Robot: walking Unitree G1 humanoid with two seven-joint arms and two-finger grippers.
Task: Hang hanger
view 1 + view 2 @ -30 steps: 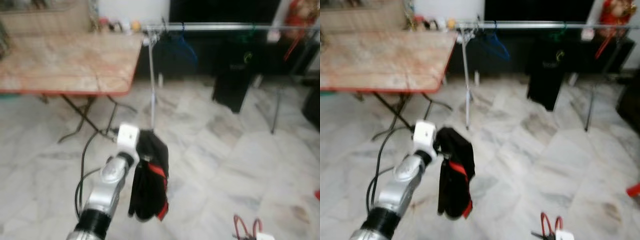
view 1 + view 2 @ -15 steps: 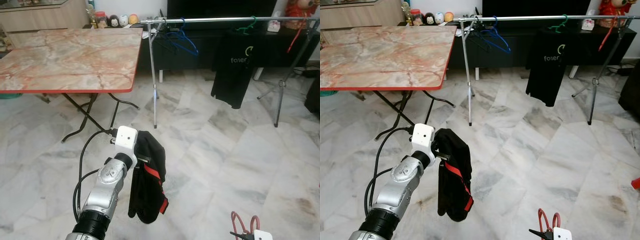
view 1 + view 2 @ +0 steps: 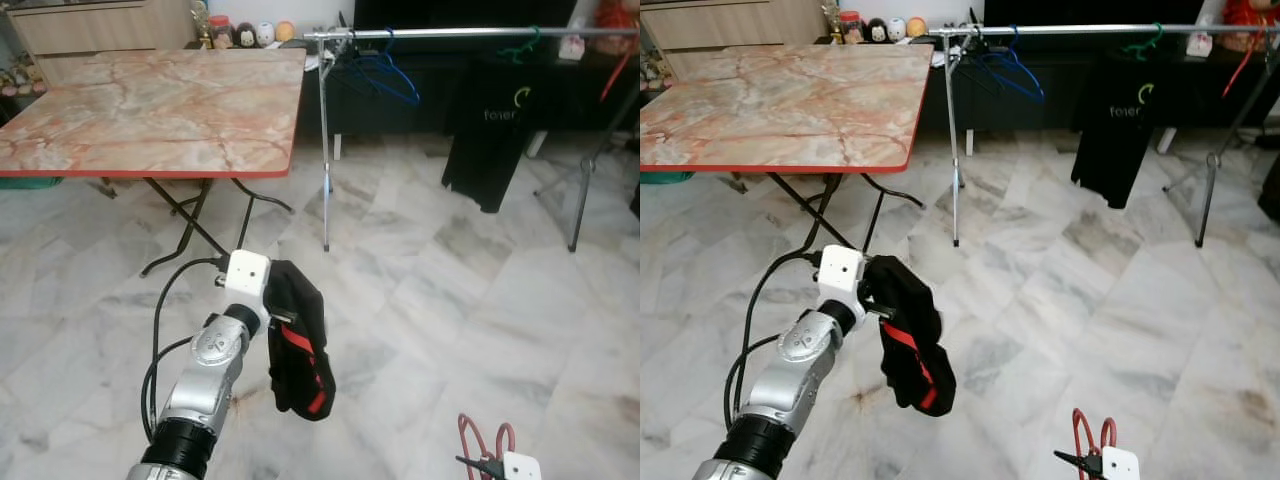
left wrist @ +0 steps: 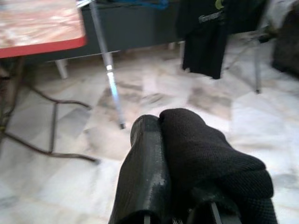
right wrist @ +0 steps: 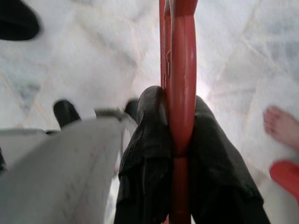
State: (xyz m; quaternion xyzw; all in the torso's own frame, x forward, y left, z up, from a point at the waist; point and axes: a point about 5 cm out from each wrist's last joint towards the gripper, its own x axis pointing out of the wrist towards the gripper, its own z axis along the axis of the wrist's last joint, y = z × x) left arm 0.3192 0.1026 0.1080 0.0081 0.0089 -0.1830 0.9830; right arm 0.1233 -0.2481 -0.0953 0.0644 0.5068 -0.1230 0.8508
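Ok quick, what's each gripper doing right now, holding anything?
Left gripper: closed on the black garment.
Right gripper: closed on the red hanger.

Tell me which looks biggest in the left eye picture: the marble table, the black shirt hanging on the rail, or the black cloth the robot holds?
1. marble table, clearly the largest.
2. Black cloth in the left gripper and hanging black shirt: they look about alike. The cloth is much nearer, so I won't rank them.
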